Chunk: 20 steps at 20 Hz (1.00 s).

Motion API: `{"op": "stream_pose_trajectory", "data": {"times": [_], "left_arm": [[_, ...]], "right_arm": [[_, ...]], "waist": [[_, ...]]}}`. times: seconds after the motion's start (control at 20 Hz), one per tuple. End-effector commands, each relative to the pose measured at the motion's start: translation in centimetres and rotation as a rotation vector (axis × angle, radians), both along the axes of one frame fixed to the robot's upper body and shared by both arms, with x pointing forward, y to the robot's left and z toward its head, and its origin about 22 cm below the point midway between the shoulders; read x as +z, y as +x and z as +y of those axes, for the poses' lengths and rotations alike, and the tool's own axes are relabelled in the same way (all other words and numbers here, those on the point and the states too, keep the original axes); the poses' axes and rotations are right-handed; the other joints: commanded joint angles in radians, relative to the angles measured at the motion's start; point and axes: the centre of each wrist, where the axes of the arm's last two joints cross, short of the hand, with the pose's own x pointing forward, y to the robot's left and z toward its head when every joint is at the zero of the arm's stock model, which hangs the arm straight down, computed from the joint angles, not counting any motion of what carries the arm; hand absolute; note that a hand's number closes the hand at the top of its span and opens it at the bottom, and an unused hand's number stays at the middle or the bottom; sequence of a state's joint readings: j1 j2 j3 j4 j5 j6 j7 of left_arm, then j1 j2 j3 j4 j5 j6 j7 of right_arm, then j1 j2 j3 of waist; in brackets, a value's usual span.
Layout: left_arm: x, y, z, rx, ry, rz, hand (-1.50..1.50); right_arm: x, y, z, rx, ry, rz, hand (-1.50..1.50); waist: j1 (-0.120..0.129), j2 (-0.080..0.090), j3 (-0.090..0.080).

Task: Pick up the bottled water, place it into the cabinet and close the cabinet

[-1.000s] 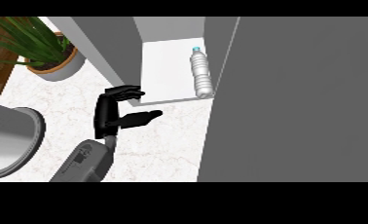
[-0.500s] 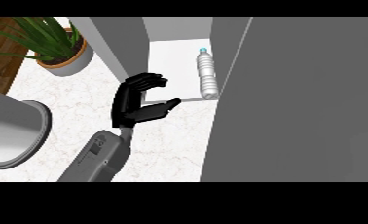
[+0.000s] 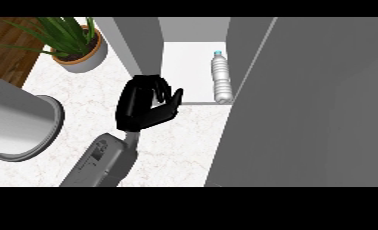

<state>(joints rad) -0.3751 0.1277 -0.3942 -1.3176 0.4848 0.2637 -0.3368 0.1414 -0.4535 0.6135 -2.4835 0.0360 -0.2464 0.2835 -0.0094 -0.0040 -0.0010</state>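
Bottle [image 3: 222, 76] is inside the cabinet [image 3: 193, 69], on the white shelf hard against the right inner wall, cap pointing to 12 o'clock. Left hand [image 3: 146, 105] hangs over the counter [image 3: 177, 139] at the cabinet's front left corner, about 8 o'clock of the bottle, fingers curled, holding nothing; right hand isn't showing. Grey door [image 3: 310, 104] fills the right side, potted plant [image 3: 74, 44] at 10 o'clock, grey round bin [image 3: 26, 124] at 9 o'clock.
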Motion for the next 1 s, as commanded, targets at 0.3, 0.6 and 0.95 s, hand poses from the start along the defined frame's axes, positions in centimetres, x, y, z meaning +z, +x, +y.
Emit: {"op": "stream_pose_trajectory", "data": {"times": [0.3,0.6,0.95], "left_arm": [[0.1,-4.9,5.2,0.02,-0.017,-0.028,1.5],[0.1,-6.8,6.5,0.04,-0.021,-0.013,1.5],[0.8,-9.0,10.9,0.086,-0.038,-0.037,1.5]], "right_arm": [[1.8,-1.6,2.0,0.15,-0.033,0.094,1.5],[1.6,-2.0,6.3,0.227,0.004,0.115,1.5],[1.5,-1.0,11.1,0.339,-0.018,0.116,1.5]], "waist": [[0.016,0.001,0.0],[0.012,0.0,0.0],[0.025,0.0,0.0]]}}
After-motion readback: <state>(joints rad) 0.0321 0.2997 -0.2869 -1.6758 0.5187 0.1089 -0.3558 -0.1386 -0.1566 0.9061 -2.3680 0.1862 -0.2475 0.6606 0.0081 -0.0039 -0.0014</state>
